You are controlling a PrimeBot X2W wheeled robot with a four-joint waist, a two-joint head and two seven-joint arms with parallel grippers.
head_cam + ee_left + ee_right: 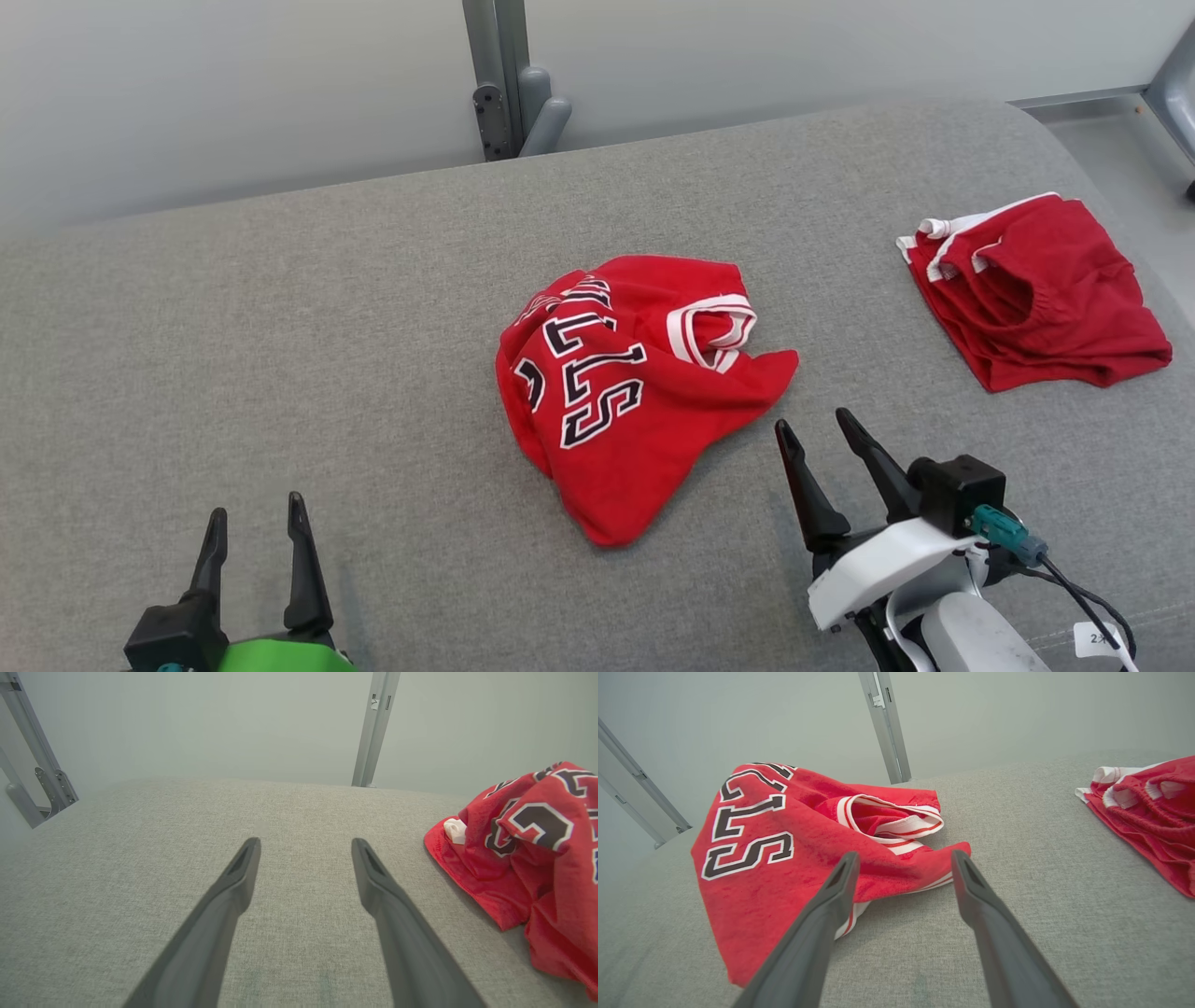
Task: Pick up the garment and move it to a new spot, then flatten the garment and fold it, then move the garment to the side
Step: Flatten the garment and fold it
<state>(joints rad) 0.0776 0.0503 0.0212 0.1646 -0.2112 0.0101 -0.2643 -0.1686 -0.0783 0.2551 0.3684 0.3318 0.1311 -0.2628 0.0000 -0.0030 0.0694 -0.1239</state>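
Head view — crumpled red jersey (635,392) untouched; left end effector (257,509), right end effector (812,417) — wide open, empty

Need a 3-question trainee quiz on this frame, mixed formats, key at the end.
1. True or false: the right gripper is shut on the crumpled jersey.
2. The folded red garment lies: A) to the robot's left of the jersey, B) to the robot's right of it, C) under it.
3. Fill in: the left gripper holds ____.
Key: 1 false, it is open and holds nothing. 2 B. 3 nothing.
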